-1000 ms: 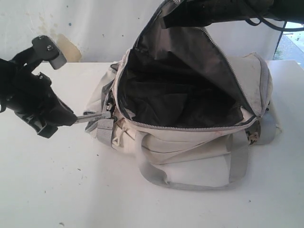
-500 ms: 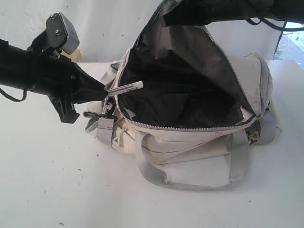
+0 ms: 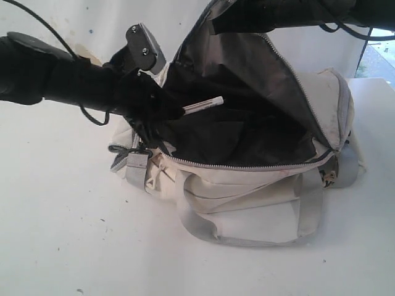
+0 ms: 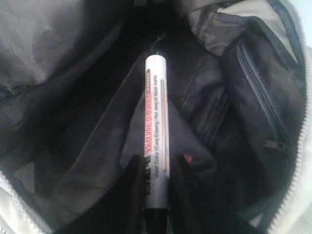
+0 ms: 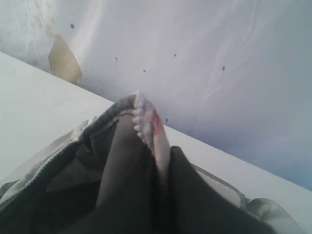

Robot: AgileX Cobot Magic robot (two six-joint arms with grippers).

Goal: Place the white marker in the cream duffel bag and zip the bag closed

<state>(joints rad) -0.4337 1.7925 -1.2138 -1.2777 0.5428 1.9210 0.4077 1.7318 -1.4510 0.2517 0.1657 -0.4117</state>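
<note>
The cream duffel bag (image 3: 259, 191) lies on the white table with its top unzipped and its dark lining showing. My left gripper (image 3: 179, 111) is shut on the white marker (image 3: 203, 104) near its black cap and holds it over the bag's open mouth, the barrel pointing into the bag. In the left wrist view the marker (image 4: 156, 131) sits between my two dark fingers (image 4: 134, 180) above the black lining. My right gripper (image 5: 163, 161) is shut on the bag's upper flap edge (image 5: 146, 126) and holds it lifted; in the exterior view that arm is at the top (image 3: 271, 12).
A grey strap (image 3: 203, 228) loops out on the table in front of the bag. A grey end tab with a buckle (image 3: 137, 165) hangs at the bag's left end under my left arm. An inner zip pocket (image 4: 258, 92) lies on the lining. A white wall stands behind.
My left arm has moved right from beside the bag's left end, carrying the marker over the rim and into the open mouth. The right gripper has kept the flap up.
</note>
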